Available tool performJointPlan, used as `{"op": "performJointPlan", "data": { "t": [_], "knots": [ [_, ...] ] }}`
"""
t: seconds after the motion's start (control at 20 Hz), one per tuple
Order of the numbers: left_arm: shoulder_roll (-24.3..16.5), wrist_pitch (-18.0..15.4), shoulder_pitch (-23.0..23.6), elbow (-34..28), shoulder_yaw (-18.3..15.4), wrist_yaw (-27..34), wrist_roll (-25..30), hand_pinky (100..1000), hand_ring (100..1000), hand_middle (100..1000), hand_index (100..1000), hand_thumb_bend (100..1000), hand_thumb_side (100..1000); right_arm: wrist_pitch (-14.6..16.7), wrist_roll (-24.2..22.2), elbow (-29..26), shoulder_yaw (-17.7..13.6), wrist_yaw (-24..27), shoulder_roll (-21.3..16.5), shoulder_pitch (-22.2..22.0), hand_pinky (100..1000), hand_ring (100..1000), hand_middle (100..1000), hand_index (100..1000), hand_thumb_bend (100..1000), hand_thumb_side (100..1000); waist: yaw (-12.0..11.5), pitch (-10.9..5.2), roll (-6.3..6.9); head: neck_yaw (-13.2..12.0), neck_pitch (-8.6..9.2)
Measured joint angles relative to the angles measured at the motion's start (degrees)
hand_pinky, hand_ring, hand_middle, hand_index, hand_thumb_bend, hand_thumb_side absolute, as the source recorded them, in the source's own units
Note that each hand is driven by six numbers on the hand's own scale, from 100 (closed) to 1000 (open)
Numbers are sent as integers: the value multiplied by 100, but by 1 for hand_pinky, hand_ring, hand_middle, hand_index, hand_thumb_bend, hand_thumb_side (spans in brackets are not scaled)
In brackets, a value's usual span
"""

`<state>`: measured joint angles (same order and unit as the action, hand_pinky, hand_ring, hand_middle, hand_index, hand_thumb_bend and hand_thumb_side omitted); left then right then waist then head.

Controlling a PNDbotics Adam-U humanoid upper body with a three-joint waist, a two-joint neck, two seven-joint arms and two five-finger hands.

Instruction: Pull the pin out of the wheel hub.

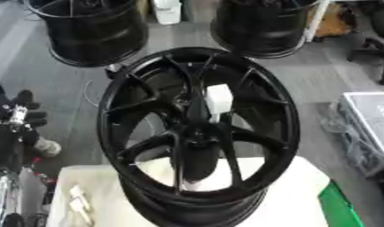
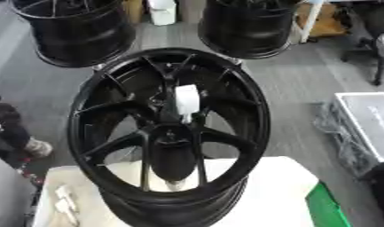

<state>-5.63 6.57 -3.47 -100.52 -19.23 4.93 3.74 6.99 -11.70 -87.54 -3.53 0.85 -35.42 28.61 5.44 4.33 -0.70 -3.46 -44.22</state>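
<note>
One black wheel hub near, one white pin in it; two more wheels far. Left hand at left edge, finger state unclear.

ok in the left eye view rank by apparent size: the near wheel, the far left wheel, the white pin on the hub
1. near wheel, though nearness to the camera inflates it
2. far left wheel, partly cropped
3. white pin

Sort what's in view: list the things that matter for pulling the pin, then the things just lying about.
For the job:
- wheel hub
- white pin above its centre
- left hand, at the left edge

Lying about:
- two black wheels behind
- white table
- grey crate
</note>
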Motion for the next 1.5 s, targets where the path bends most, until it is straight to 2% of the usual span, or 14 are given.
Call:
{"op": "performJointPlan", "data": {
  "t": [0.15, 0.3, 0.5, 0.65, 0.75, 0.95, 1.2, 1.5],
  "knots": [
    [-40, 2, 14, 1, 9, -15, 29, 677, 618, 605, 743, 592, 583, 262, -927, 216, 526, 141, -353, 593, 755, 735, 801, 900, 100, 470, -21, -5, -24, 25, 0],
    [-50, 5, 45, 7, 34, -29, 57, 678, 620, 606, 743, 591, 586, 539, -1921, 417, 1079, 258, -553, 1257, 774, 775, 851, 919, 100, 568, -24, -14, -56, 44, 0],
    [-73, 17, 48, 20, 45, -47, 108, 678, 621, 608, 743, 592, 588, 829, -3120, 707, 1698, 325, -540, 2003, 783, 794, 875, 928, 100, 653, -32, -31, -98, 52, 0],
    [-91, 18, 50, 21, 67, -53, 141, 678, 621, 608, 743, 592, 589, 966, -3682, 970, 1981, 318, -321, 2330, 789, 803, 883, 934, 100, 707, -64, -31, -100, 53, 0],
    [-91, 22, 51, 21, 69, -58, 154, 678, 621, 608, 743, 592, 589, 1024, -3840, 1175, 2154, 223, -149, 2478, 793, 810, 890, 936, 100, 729, -101, -31, -102, 54, 0],
    [-91, 17, 52, 21, 71, -62, 176, 679, 622, 608, 743, 591, 590, 1082, -3812, 1590, 2401, -143, 185, 2615, 794, 812, 897, 939, 100, 716, -153, -30, -100, 54, 0],
    [-91, 26, 52, 21, 71, -62, 199, 679, 622, 608, 743, 591, 591, 1212, -3681, 2042, 2524, -560, 517, 2675, 796, 815, 892, 936, 100, 717, -192, -29, -92, 54, 0],
    [-91, 39, 52, 22, 93, -62, 218, 679, 621, 608, 744, 591, 592, 1363, -3531, 2330, 2619, -916, 715, 2679, 804, 824, 899, 938, 100, 702, -203, -28, -93, 54, 0]
  ]
}}
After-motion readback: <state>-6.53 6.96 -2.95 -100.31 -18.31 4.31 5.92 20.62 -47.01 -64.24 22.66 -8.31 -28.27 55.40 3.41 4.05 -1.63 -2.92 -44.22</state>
